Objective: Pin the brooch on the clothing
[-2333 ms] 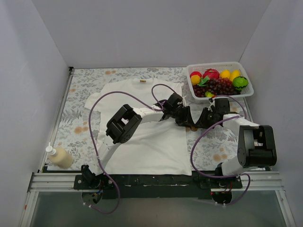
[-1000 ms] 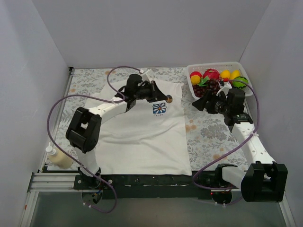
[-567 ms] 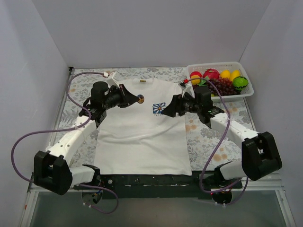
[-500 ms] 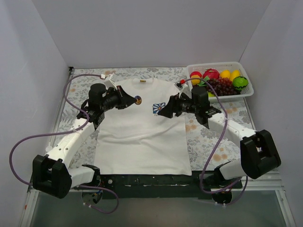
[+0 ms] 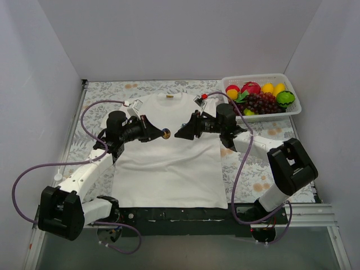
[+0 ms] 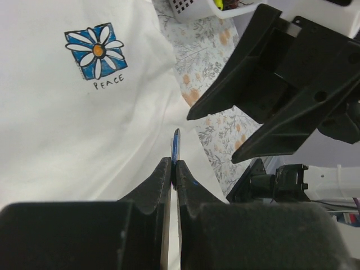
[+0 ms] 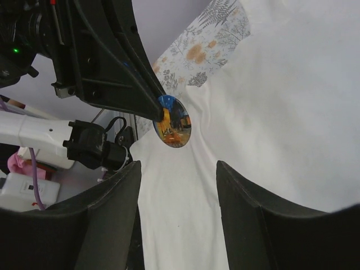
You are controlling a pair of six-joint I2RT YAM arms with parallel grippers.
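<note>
Pinching the brooch [image 7: 172,122] edge-on between closed tips, the left gripper [image 6: 174,162] presents it just ahead of the right gripper [image 5: 181,133], whose parted jaws hold nothing, above the T-shirt [image 5: 169,171].

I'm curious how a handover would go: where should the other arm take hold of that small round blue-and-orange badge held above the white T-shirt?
Probably the exposed rim of the small round blue-and-orange badge, pinched across its flat faces, from the side opposite the left gripper, which is shut on the other rim. The disc is thin, so its faces give the surest hold.
</note>
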